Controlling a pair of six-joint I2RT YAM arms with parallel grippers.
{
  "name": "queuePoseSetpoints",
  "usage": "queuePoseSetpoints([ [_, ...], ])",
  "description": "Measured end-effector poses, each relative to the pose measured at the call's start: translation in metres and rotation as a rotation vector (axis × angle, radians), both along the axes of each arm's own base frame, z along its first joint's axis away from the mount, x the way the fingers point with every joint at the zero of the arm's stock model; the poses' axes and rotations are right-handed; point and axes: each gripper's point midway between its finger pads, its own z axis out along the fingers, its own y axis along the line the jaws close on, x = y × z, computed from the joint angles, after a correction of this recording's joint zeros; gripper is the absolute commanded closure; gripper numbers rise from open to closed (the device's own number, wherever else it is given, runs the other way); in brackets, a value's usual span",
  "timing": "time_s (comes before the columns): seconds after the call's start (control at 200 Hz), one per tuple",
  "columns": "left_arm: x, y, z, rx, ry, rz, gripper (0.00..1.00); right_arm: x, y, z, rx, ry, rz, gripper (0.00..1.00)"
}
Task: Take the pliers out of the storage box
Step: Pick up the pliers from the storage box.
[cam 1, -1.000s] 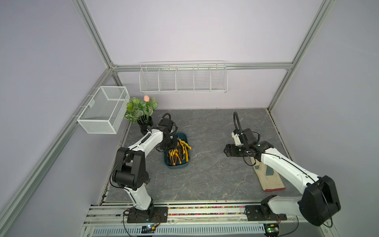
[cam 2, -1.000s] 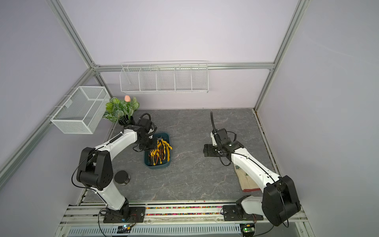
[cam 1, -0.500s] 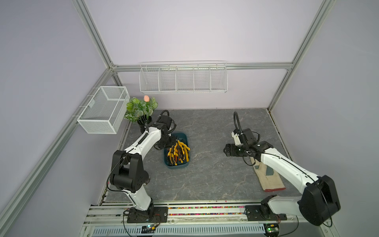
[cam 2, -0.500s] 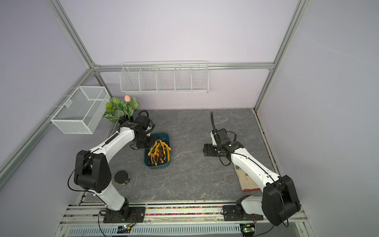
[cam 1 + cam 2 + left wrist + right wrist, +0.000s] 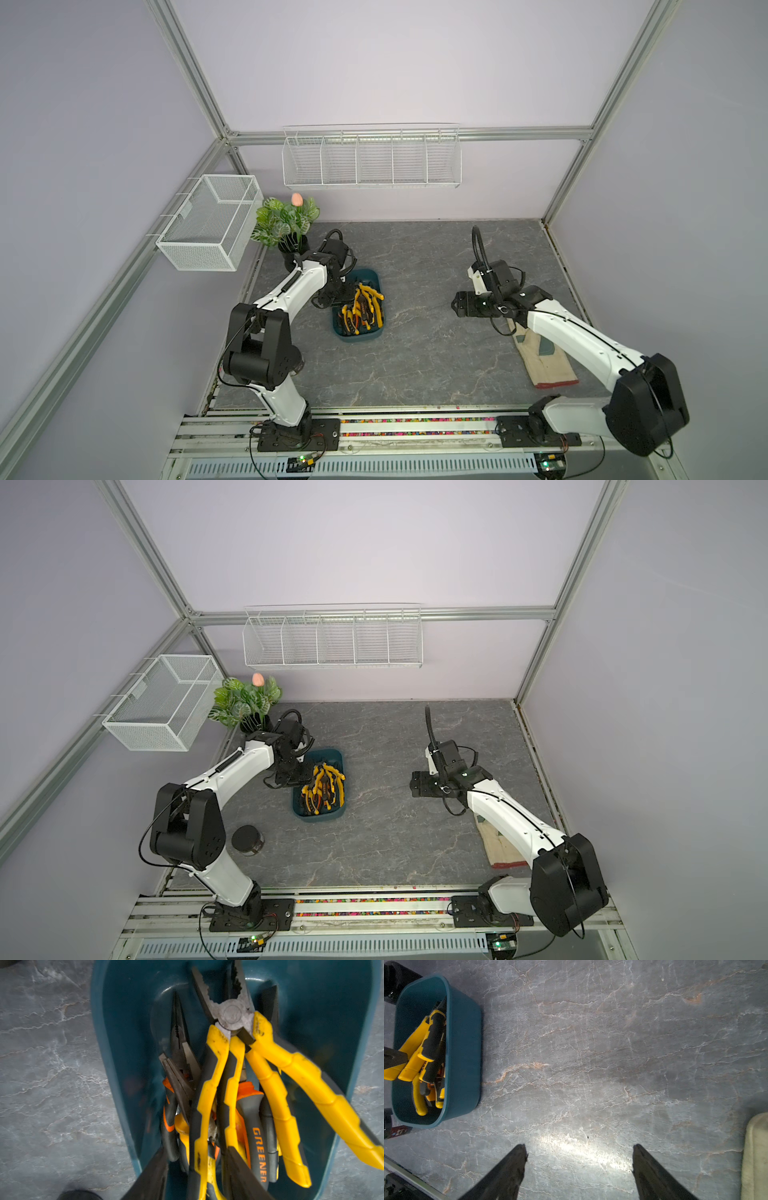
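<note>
Left gripper (image 5: 338,299) has shifted, in a top view, over the storage box (image 5: 359,337) near the counter (image 5: 415,353) left edge, pliers (image 5: 363,305) inside. Left wrist: fingers (image 5: 151,1180) straddle the tangled pliers, grip unclear; neighbours could drag out. Right wrist: right gripper (image 5: 579,1147) spread, idle.

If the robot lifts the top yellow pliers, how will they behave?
Probably stiff and heavy for their size: the pliers have a thick metal head. Their handles lie splayed, so they may swing at the pivot. They cross others in the box, so neighbours might snag.
</note>
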Motion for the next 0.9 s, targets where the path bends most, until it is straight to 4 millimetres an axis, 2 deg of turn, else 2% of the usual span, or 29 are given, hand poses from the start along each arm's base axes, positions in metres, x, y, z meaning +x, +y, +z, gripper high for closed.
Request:
queuePoseSetpoints([
  [0.175, 0.0, 0.0, -0.002, 0.002, 0.004, 0.0, 0.57, -0.001, 0.0, -0.002, -0.001, 0.005, -0.002, 0.18],
  [0.325, -0.007, 0.001, -0.02, 0.009, 0.061, -0.005, 0.71, -0.001, 0.0, -0.002, 0.0, 0.005, -0.002, 0.18],
  [0.46, -0.008, -0.005, -0.022, -0.009, 0.068, -0.024, 0.75, 0.0, 0.0, -0.003, 0.0, 0.003, -0.002, 0.18],
  [0.53, -0.008, -0.005, -0.022, -0.012, 0.07, -0.026, 0.84, -0.001, 0.0, -0.005, -0.001, 0.007, -0.002, 0.18],
  [0.59, -0.007, -0.005, -0.022, -0.015, 0.068, -0.017, 1.0, -0.001, 0.0, -0.006, -0.002, 0.009, -0.001, 0.18],
  [0.9, -0.006, -0.004, -0.017, 0.006, 0.043, -0.031, 1.0, -0.002, 0.0, -0.008, -0.007, 0.01, -0.001, 0.18],
])
